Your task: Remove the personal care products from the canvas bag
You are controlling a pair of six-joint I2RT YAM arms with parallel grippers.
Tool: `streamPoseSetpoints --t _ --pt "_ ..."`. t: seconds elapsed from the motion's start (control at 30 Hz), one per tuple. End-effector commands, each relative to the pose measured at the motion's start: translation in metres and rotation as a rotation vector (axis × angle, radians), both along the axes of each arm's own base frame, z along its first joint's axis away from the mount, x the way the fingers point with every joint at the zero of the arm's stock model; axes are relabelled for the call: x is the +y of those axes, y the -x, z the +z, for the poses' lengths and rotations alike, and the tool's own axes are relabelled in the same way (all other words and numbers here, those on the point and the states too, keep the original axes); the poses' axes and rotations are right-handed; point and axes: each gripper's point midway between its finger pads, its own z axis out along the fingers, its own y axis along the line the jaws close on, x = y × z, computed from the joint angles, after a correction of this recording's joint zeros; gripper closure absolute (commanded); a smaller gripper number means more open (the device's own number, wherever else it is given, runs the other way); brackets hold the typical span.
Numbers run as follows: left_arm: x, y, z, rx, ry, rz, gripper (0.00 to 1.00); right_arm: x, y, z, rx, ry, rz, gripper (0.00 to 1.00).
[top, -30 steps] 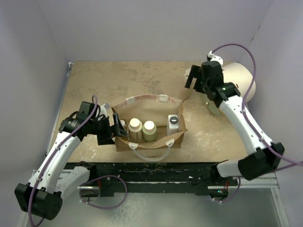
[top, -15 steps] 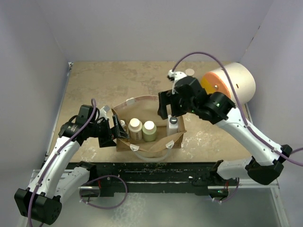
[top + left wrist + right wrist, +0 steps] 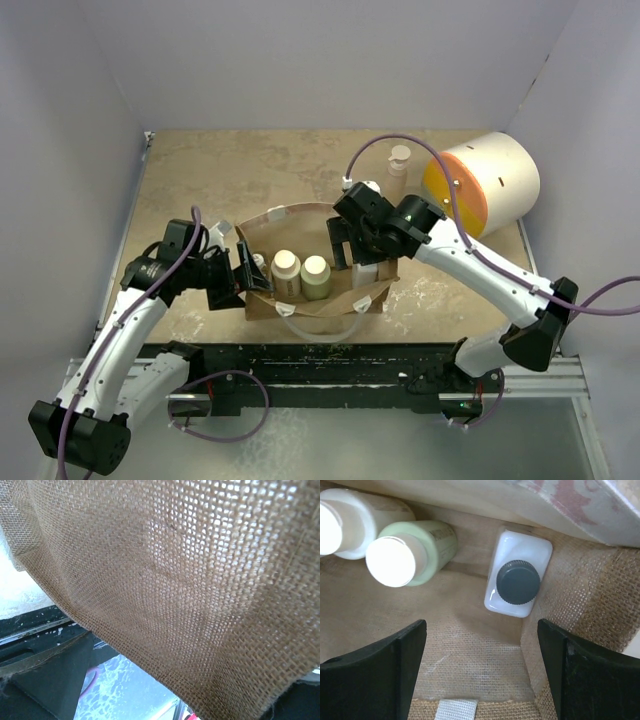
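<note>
The tan canvas bag (image 3: 310, 303) stands open near the table's front edge. Inside it are a cream wide-capped bottle (image 3: 286, 265), an olive-green bottle (image 3: 316, 268) and a small white-capped bottle (image 3: 260, 262). In the right wrist view a white black-capped bottle (image 3: 518, 581) stands in the bag's corner, next to the green bottle (image 3: 437, 540). My right gripper (image 3: 481, 625) hangs open inside the bag, above its floor and short of that bottle. My left gripper (image 3: 243, 272) is open at the bag's left wall; canvas (image 3: 175, 580) fills its view. A beige pump bottle (image 3: 398, 170) stands on the table behind.
A large white cylinder with an orange end (image 3: 480, 185) lies at the back right, close to the pump bottle. White rope handles (image 3: 320, 328) hang over the bag's front. Grey walls close off the table's back and both sides.
My right arm swung from the back right beside the cylinder to over and into the bag. The pump bottle now shows standing by the cylinder. The left arm barely moved.
</note>
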Motion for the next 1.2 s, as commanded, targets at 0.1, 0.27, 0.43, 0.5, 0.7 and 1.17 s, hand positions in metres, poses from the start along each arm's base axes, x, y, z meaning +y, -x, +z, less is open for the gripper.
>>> streamPoseSetpoints --t 0.1,0.27,0.43,0.5,0.7,1.17 --pt "-0.007 0.000 0.026 -0.029 0.056 -0.019 0.00 -0.028 -0.007 -0.018 -0.010 0.115 -0.203 0.09" --pt "-0.008 0.000 0.033 -0.031 0.072 -0.010 0.01 -0.029 -0.016 -0.034 -0.015 0.118 -0.231 0.10" --pt "-0.005 0.000 0.035 -0.025 0.050 0.006 0.01 -0.028 -0.030 -0.048 -0.021 0.096 -0.285 0.11" --pt "-0.005 0.001 0.035 -0.024 0.051 0.006 0.01 -0.028 -0.036 -0.053 -0.018 0.102 -0.311 0.12" --pt "-0.005 -0.003 0.041 -0.043 0.053 0.015 0.01 -0.022 -0.044 -0.073 -0.007 0.111 -0.306 0.17" --pt "-0.002 -0.025 0.065 -0.154 0.032 0.061 0.01 -0.018 -0.045 -0.079 0.026 0.136 -0.265 0.73"
